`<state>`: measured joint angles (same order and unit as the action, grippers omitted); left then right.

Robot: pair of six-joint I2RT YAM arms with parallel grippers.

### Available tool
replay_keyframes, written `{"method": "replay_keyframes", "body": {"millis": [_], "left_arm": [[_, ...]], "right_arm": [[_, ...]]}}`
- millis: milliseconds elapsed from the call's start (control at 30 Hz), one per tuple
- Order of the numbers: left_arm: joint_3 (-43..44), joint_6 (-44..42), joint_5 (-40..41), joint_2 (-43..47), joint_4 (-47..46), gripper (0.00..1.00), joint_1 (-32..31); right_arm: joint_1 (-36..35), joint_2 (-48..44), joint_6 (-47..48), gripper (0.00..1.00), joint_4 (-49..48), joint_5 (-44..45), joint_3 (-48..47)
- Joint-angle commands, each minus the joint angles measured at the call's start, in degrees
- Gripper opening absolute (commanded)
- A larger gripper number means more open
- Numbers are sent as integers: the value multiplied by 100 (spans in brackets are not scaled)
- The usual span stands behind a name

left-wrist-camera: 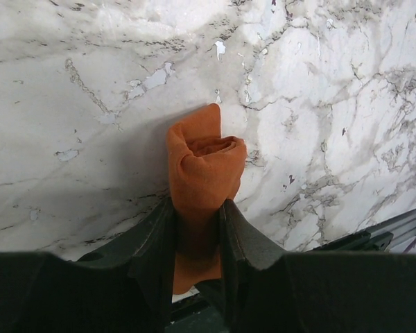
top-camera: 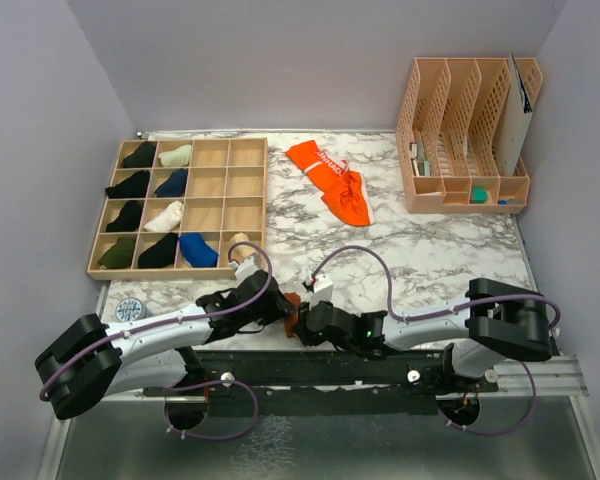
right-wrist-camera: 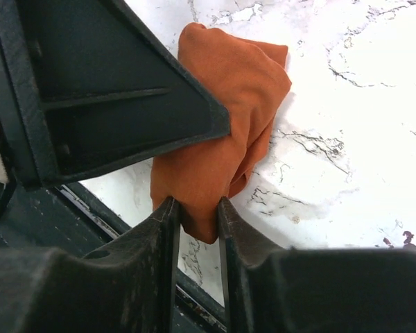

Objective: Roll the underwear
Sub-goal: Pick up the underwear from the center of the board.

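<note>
Down at the near edge of the marble table, both grippers meet on the rust-brown briefs; the cloth is bunched into a loose roll, its curled open end facing the left wrist camera. The left gripper is pinching the near end of that roll, one dark finger pressed to each side of it; the right gripper is likewise clamped on the cloth, nipping a lower corner between its two fingers (the left arm's finger shows in that view as a big dark wedge lying over the fabric). From above, only a sliver of the rust-brown cloth shows between the two wrists, just beside the table's front rail; the arms cover the rest. The orange briefs lie spread out and unrolled at the far middle of the table, white waistband lettering showing, well apart from both grippers. To their left sits a wooden tray with small fabric bundles mostly in its left-hand compartments; to their right, in the back corner, stands a peach-coloured file rack.
</note>
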<state>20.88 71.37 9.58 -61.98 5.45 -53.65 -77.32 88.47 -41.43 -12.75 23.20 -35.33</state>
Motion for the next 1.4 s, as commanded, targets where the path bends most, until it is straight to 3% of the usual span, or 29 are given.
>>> {"method": "replay_keyframes", "body": {"millis": [0, 100, 367, 667, 800, 1067, 1267, 1367], "left_arm": [[-67, 96, 171, 129, 342, 26, 12], [-110, 96, 145, 221, 350, 34, 12], [-475, 52, -13, 645, 15, 68, 12], [-948, -416, -591, 495, -1313, 75, 6], [-829, -666, -850, -9, -1686, 75, 10], [-444, -776, -950, -1141, -1857, 67, 3], [-211, -892, -907, -1450, -1644, 45, 3], [-42, -1112, -863, -1511, -1460, 27, 3]], "right_arm": [[-3, 50, -226, 26, -665, 84, 494], [54, -46, -380, 22, -1223, -169, 887], [499, 148, -1119, 19, -3343, -1251, 1976], [852, 785, -1808, 19, -4873, -1758, 2622], [992, 1132, -1996, 19, -5600, -1920, 2835], [1024, 1112, -2009, 19, -5473, -1926, 2826], [1050, 970, -2032, 20, -5289, -1872, 2871], [1076, 888, -2023, 23, -5239, -1884, 2893]]}}
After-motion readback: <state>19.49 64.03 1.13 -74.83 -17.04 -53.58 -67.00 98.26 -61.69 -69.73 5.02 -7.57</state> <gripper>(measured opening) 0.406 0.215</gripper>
